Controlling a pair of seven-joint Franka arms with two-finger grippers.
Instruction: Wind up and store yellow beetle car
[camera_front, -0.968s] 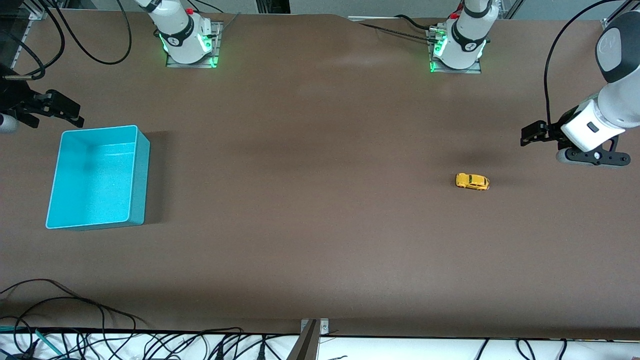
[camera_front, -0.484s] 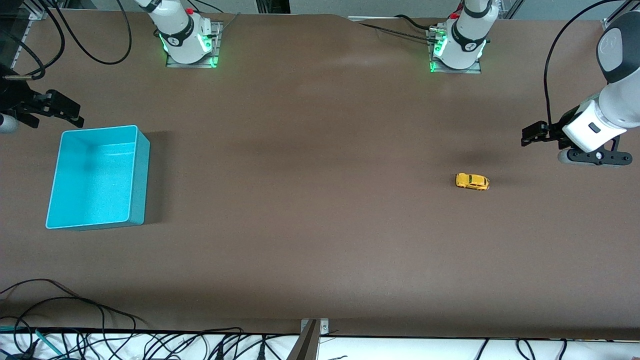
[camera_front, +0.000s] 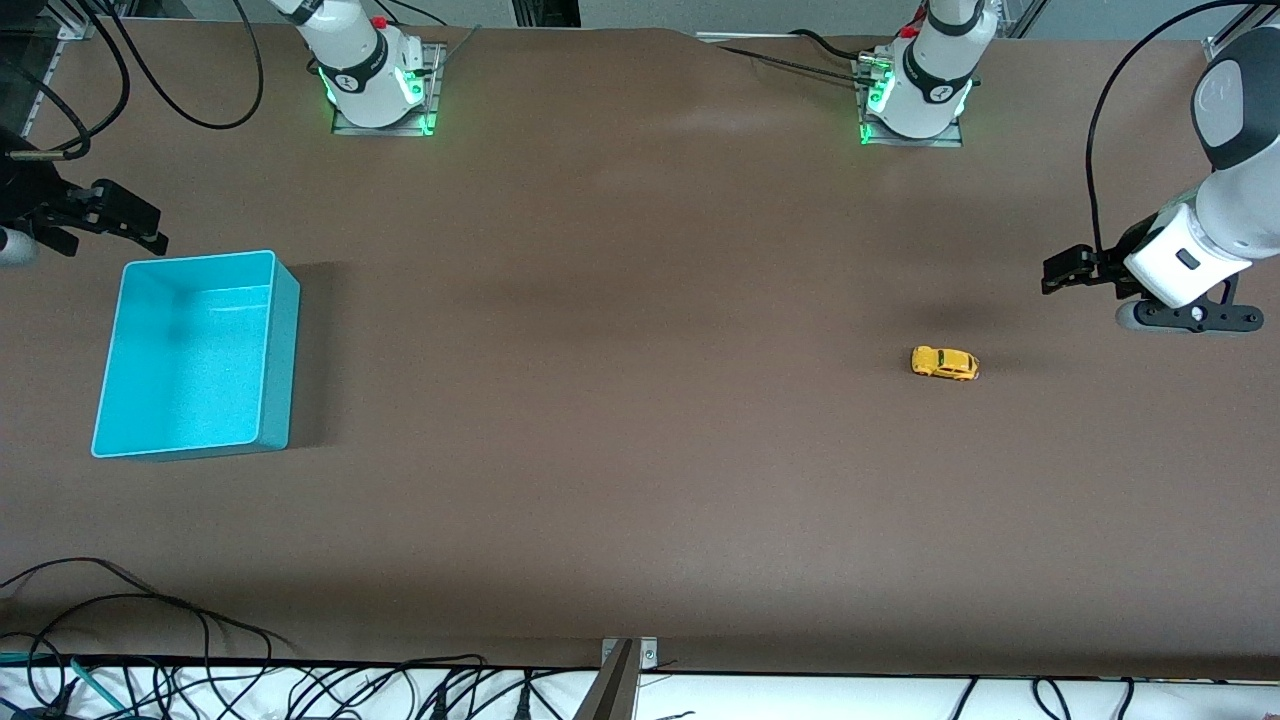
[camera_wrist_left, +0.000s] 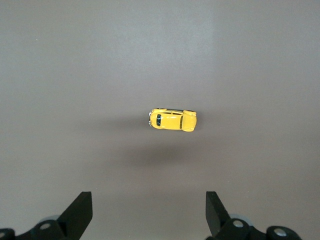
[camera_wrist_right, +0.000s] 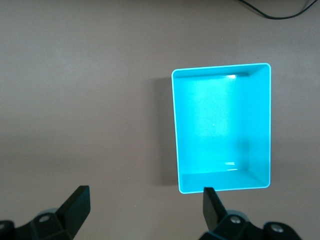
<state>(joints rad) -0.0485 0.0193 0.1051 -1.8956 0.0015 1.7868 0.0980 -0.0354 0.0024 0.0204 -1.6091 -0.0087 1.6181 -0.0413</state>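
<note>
The yellow beetle car (camera_front: 944, 363) sits on the table toward the left arm's end, untouched. The left gripper (camera_front: 1062, 270) hangs wide open over that end's edge. The right gripper (camera_front: 125, 220) waits wide open over the right arm's end, beside the turquoise bin (camera_front: 282, 340).

A robotics lab: two bolted-down arm bases (camera_front: 378, 75) on a brown table (camera_front: 640, 480), loose cables (camera_front: 150, 620) along its edge.

Open turquoise bin (camera_front: 196, 352) on brown table (camera_front: 620, 450) toward the right arm's end, black cables (camera_front: 150, 640) along the front edge
</note>
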